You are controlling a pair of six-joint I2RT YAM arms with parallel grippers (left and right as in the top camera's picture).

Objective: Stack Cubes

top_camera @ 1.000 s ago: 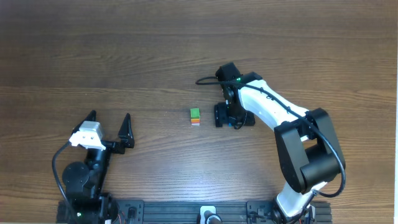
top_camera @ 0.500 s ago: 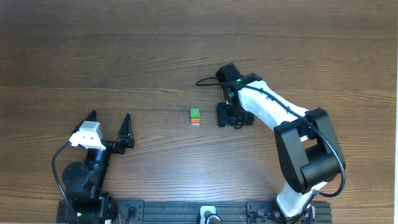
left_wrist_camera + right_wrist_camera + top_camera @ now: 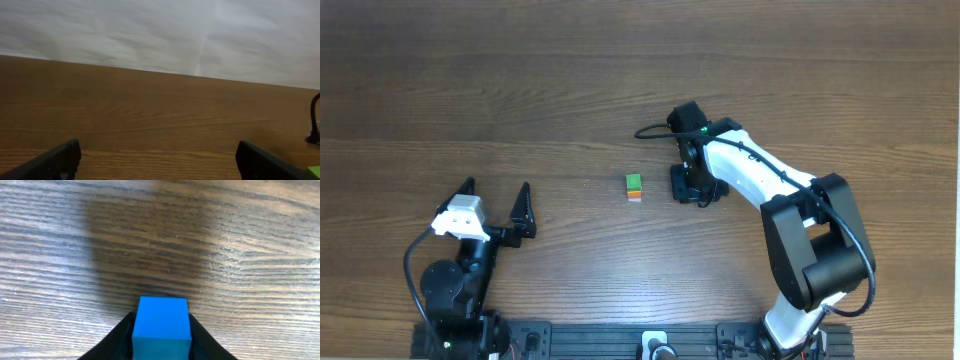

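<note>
A small stack, green cube on top of an orange one (image 3: 634,187), stands on the wooden table near the middle. Just to its right, my right gripper (image 3: 698,190) is low over the table. In the right wrist view that gripper (image 3: 161,332) is shut on a blue cube (image 3: 161,317), still resting on the wood between its fingers. My left gripper (image 3: 497,187) rests at the left, well away from the stack, open with nothing in it. A corner of the green cube (image 3: 315,170) shows at the edge of the left wrist view, between whose open fingers (image 3: 56,161) lies bare wood.
The wooden table (image 3: 520,90) stretches wide around the stack. A black cable (image 3: 655,129) loops off the right arm's wrist. A pale wall (image 3: 160,35) rises behind the table's far edge.
The right gripper's fingers have drawn closer together around the blue cube, and the gripper stayed in place. The left arm and the stack have not moved.
</note>
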